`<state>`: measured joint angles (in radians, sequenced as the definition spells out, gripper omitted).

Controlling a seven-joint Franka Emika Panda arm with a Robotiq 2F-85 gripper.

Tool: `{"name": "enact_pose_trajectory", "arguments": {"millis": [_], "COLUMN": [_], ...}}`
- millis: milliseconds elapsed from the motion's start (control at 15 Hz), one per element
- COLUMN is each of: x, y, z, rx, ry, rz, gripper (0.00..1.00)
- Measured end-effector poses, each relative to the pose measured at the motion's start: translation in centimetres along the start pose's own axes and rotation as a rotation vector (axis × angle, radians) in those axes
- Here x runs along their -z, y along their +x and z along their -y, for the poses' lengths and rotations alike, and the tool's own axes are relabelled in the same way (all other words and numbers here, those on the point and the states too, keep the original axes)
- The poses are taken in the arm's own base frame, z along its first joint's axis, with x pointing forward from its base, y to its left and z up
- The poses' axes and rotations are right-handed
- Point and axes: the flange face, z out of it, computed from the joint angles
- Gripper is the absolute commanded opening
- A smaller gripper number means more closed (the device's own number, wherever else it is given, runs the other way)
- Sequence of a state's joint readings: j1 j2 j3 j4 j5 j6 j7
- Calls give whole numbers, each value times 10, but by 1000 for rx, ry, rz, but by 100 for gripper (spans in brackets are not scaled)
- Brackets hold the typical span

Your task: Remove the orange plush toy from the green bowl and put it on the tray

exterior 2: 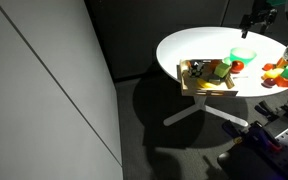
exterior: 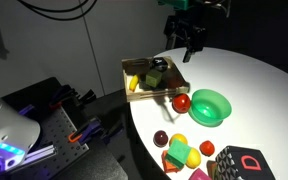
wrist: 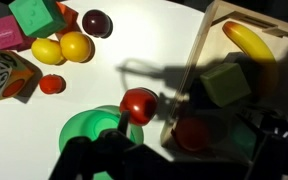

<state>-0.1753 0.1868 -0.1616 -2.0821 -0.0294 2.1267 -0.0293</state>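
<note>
The green bowl (exterior: pixel 210 106) stands on the white table beside the light-wood tray (exterior: pixel 130 68); both also show in an exterior view, bowl (exterior 2: pixel 242 55) and tray (exterior 2: pixel 189 84). In the wrist view the bowl (wrist: pixel 82 132) looks empty. A rounded orange lump, the orange plush toy (wrist: pixel 192 132), lies in shadow inside the tray's corner (wrist: pixel 206 45). My gripper (exterior: pixel 191 45) hangs high above the table behind the tray, apart from everything, and looks open and empty. Its dark fingers (wrist: pixel 179 165) fill the bottom of the wrist view.
A shiny red ball (exterior: pixel 182 102) sits between bowl and tray. The tray also holds a banana (wrist: pixel 249 42) and a green block (wrist: pixel 224 85). Yellow toys (wrist: pixel 64 47), blocks and a black box with red marking (exterior: pixel 239 163) crowd the table's front edge.
</note>
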Motion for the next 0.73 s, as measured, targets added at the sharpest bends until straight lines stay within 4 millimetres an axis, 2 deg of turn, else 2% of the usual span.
{"name": "enact_pose_trajectory", "arguments": {"millis": [467, 733], "x": [50, 67], "y": [-20, -28], "z": [-12, -14], "rx": [14, 11], "ry": [16, 21], "rz": [-32, -68], "gripper": [100, 100]}}
